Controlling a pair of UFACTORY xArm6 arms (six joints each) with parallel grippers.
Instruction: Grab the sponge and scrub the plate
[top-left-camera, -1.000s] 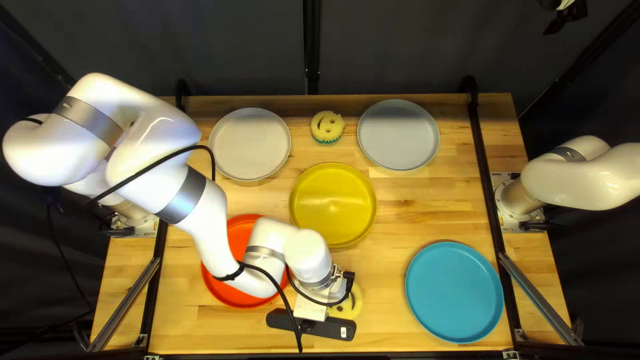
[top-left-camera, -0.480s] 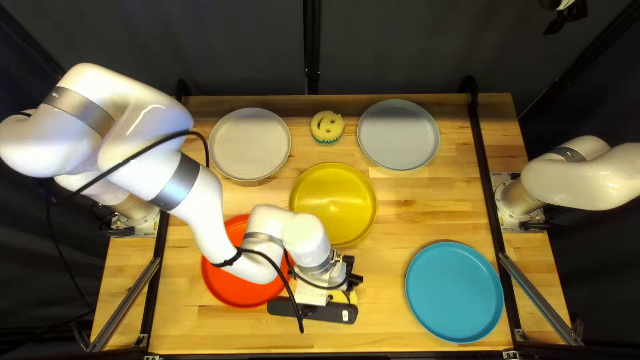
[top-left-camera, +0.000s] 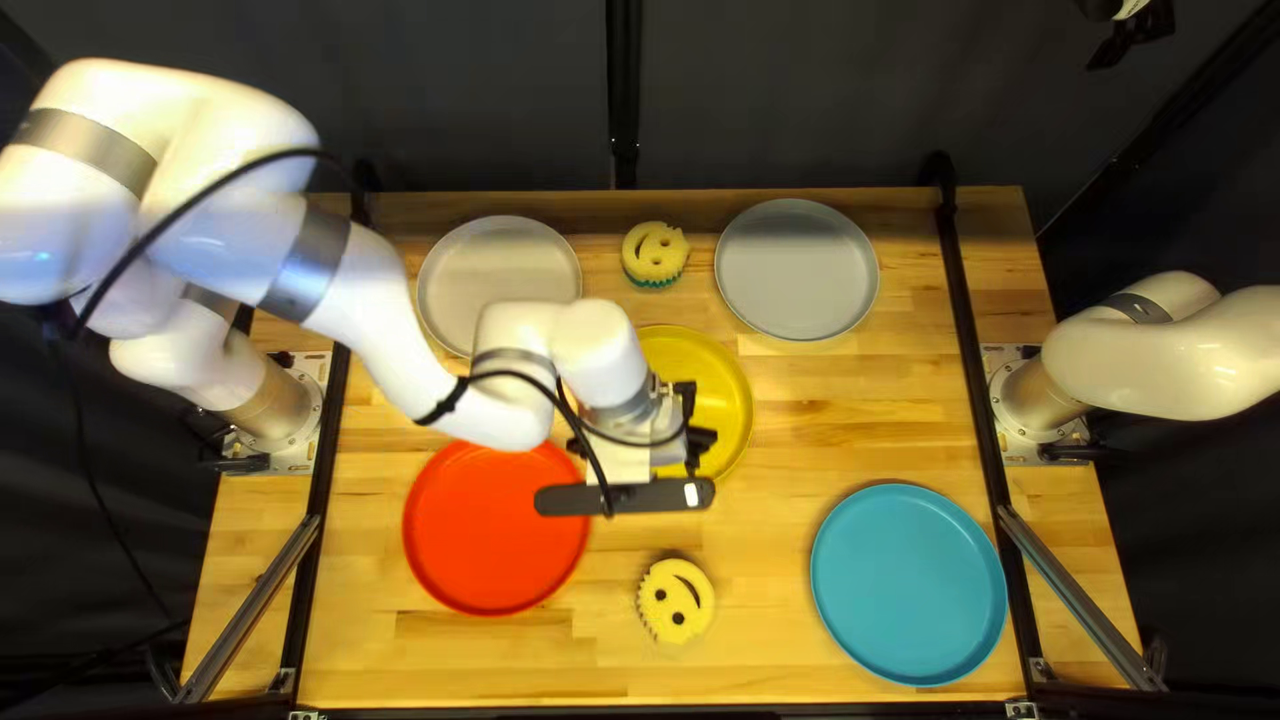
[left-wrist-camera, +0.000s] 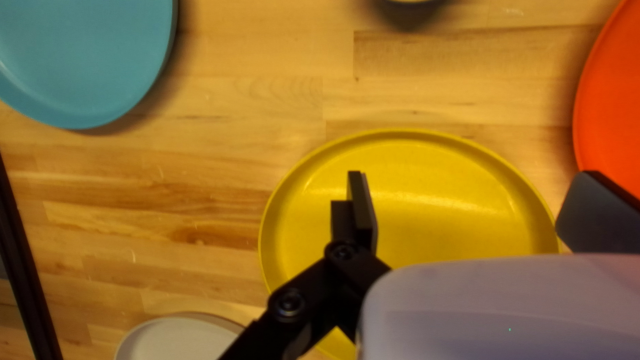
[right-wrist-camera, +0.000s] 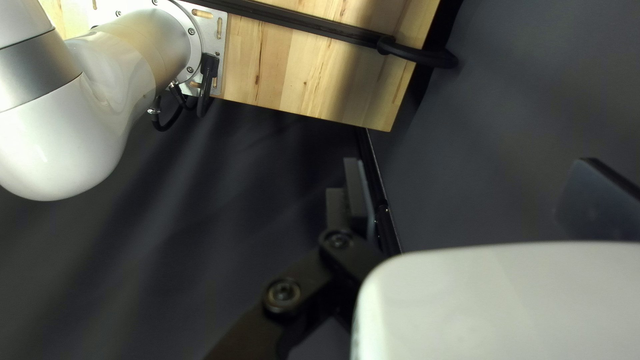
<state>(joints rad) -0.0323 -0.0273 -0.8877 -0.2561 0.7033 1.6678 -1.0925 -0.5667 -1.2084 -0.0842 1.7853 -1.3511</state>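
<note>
In the top left view, my left gripper [top-left-camera: 696, 430] hangs over the yellow plate [top-left-camera: 727, 407]. A smiling yellow sponge [top-left-camera: 676, 600] rests on the table near its front edge; another sponge [top-left-camera: 656, 254], green underneath, lies between the two pale plates. My right gripper [top-left-camera: 1131, 43] shows partly at the top right corner. The left wrist view has my left gripper [left-wrist-camera: 480, 210] with fingers wide apart above the yellow plate [left-wrist-camera: 427, 220], holding nothing; a sliver of sponge [left-wrist-camera: 410, 1] appears beyond it. In the right wrist view my right gripper [right-wrist-camera: 479, 199] is open and empty over dark curtain.
A red plate [top-left-camera: 494, 527] is left of the front sponge, a blue plate [top-left-camera: 910, 584] to its right. Two pale plates [top-left-camera: 500, 287] [top-left-camera: 798, 270] stand at the back. Black rails [top-left-camera: 974, 360] run along both table sides.
My left arm has moved away from the front sponge toward the table's far side, over the yellow plate. That sponge is now uncovered. The right arm has stayed still.
</note>
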